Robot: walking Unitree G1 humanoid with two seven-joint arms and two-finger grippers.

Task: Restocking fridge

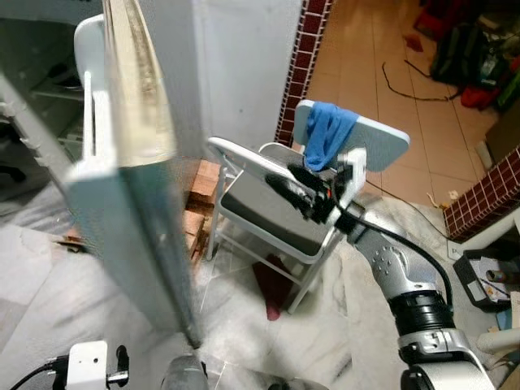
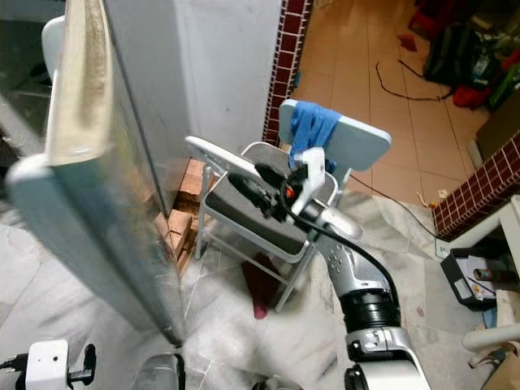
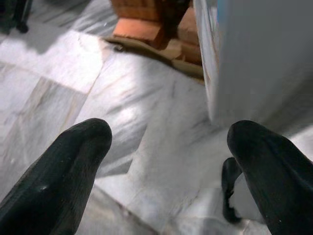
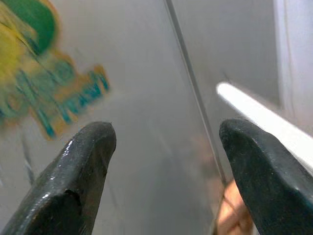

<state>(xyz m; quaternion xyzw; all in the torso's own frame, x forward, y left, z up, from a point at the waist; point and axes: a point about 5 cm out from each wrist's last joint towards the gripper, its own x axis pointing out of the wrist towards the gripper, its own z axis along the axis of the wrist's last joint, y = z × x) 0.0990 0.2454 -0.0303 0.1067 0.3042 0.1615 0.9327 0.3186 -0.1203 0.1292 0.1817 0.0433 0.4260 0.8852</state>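
Light was uneven and dim; the fridge door (image 1: 130, 162) smeared with motion blur, and the right wrist view was soft

White-grey marble floor (image 1: 97, 284) near, lit in patches. Orange tile floor (image 1: 366, 73) far right, black cable (image 1: 410, 85) lying on it. White wall (image 1: 236, 65) far centre, edged by red-brick column (image 1: 302, 57). Folding chair (image 1: 276, 215) at centre, blue cloth (image 1: 327, 134) draped over backrest. Bricks (image 1: 199, 207) stacked left of chair.
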